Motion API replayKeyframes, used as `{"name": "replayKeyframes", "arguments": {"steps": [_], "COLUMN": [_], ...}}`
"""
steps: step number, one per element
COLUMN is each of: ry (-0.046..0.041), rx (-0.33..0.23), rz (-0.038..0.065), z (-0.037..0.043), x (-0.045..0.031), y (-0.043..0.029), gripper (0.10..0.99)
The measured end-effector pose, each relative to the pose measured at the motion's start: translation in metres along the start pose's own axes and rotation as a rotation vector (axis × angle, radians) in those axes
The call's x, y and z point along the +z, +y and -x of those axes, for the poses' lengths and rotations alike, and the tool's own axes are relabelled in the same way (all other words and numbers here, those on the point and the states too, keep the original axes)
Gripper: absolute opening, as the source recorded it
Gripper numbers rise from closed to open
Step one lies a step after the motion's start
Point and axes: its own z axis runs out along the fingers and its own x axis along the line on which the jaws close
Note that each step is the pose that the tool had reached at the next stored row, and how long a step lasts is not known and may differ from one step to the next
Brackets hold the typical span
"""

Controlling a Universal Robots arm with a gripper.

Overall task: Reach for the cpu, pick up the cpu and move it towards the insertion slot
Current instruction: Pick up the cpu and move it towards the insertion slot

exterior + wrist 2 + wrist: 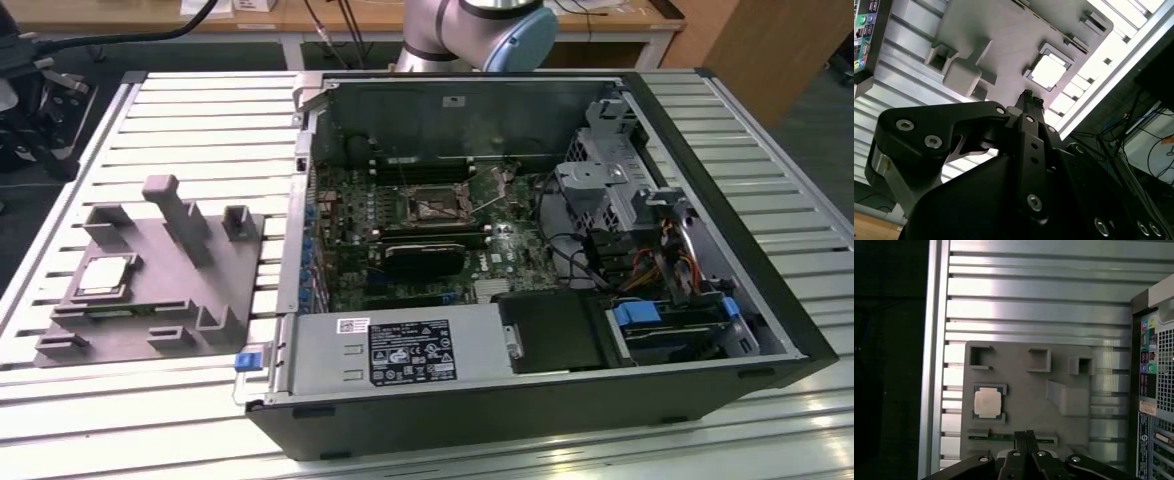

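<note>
Cpu (988, 402) sits in grey fixture (1024, 400) ahead of my claw (1026, 433), untouched; fingers pressed together. Reaching, I judge; grasping needs them spread.

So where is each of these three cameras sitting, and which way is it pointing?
Exterior view: off the arm, looking down on the slatted table, the open computer case and the grey fixture; the arm shows at the top edge.
First wrist view: on the arm, looking down past the gripper, jaws shut, onto the fixture.
Second wrist view: on the arm, looking along the gripper's body toward the fixture.
Shared: all three show the cpu lying in the fixture.
</note>
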Motion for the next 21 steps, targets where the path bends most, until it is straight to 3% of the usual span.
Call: {"name": "replayKeyframes", "arguments": {"steps": [21], "ry": [0.0000], "rx": [0.000], "rz": [0.000], "z": [-0.0112], "x": [0.0248], "y": [-0.0008], "gripper": [0.106]}}
